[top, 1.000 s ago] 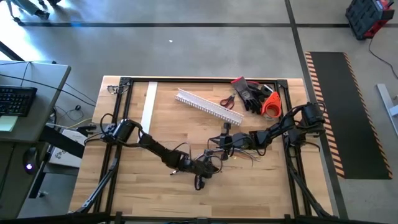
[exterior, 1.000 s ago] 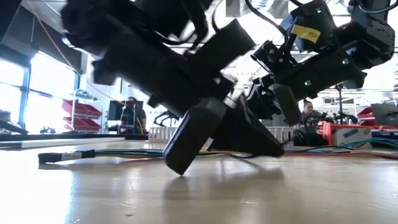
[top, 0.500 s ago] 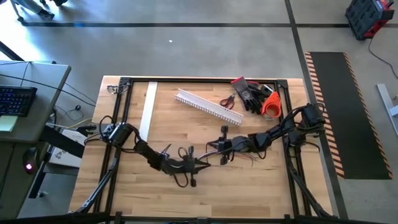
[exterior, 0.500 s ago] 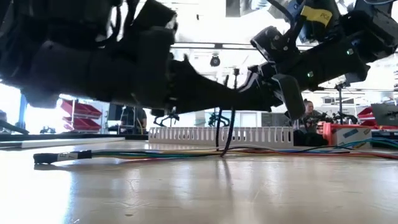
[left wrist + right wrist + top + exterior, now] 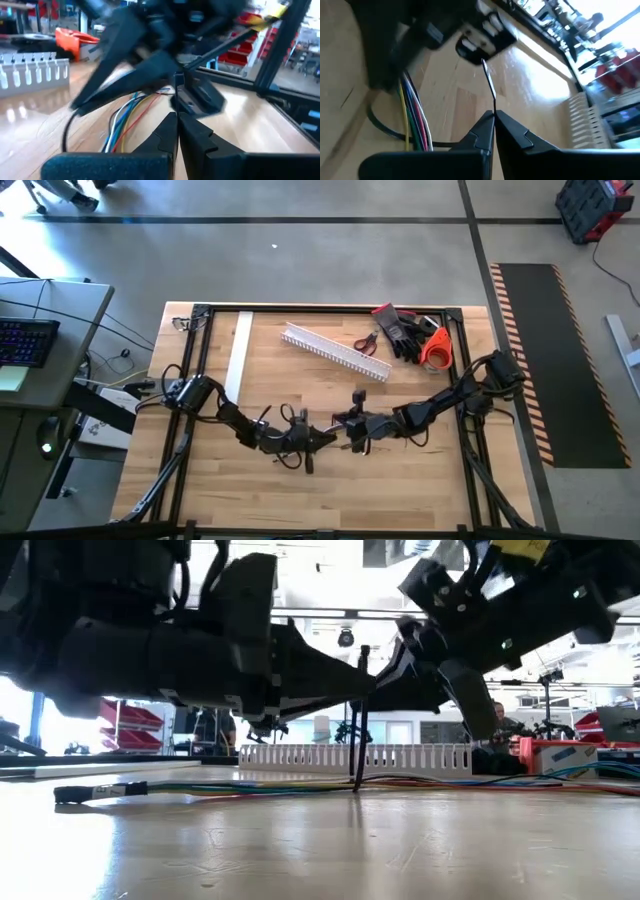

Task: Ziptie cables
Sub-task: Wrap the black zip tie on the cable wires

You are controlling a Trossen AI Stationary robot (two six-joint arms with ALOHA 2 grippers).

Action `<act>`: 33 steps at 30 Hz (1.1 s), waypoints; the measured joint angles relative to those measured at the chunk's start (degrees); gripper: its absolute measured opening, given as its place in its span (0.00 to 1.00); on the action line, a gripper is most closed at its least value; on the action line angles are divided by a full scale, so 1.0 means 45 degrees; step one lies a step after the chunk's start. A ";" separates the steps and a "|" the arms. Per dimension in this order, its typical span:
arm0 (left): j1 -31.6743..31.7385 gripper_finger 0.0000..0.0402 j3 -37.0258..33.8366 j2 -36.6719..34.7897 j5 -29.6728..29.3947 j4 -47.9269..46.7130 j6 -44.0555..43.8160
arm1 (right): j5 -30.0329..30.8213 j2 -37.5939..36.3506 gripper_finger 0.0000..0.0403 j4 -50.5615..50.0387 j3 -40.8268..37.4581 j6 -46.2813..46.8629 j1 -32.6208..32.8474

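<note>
The cables point(image 5: 250, 786) lie flat on the tabletop point(image 5: 420, 480), in front of the white duct point(image 5: 335, 350). Above them, the left pincer point(image 5: 322, 439) and right pincer point(image 5: 350, 429) each pinch one end of the black ziptie point(image 5: 361, 720), which is still a loose, open loop around the cables.

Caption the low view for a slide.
Both grippers, left and right, meet above the cables, pinching a thin black tie that hangs to them.
</note>
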 joint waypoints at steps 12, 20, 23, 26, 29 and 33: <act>0.0235 0.00 0.0005 -0.0019 0.0786 0.0280 -0.1074 | 0.3398 0.0068 0.00 -0.0488 0.0299 -0.1598 0.0825; 0.0235 0.00 0.0005 -0.0019 0.0829 0.0578 -0.1200 | 0.3349 0.0119 0.00 -0.0441 0.0299 -0.1880 0.0795; 0.0235 0.00 0.0015 -0.0024 0.0829 0.0656 -0.1208 | 0.3296 0.0513 0.00 -0.0087 0.0299 -0.2030 0.0824; 0.0235 0.00 0.0015 -0.0024 0.0827 0.0677 -0.1419 | 0.3500 0.1056 0.00 0.0690 0.0294 -0.2132 0.0878; 0.0235 0.00 0.0015 -0.0024 0.0842 0.0629 -0.1545 | 0.3640 0.1331 0.00 0.1316 0.0294 -0.2124 0.0970; 0.0235 0.00 0.0015 -0.0024 0.0904 0.0617 -0.1855 | 0.3742 0.1331 0.00 0.1391 0.0294 -0.1928 0.0975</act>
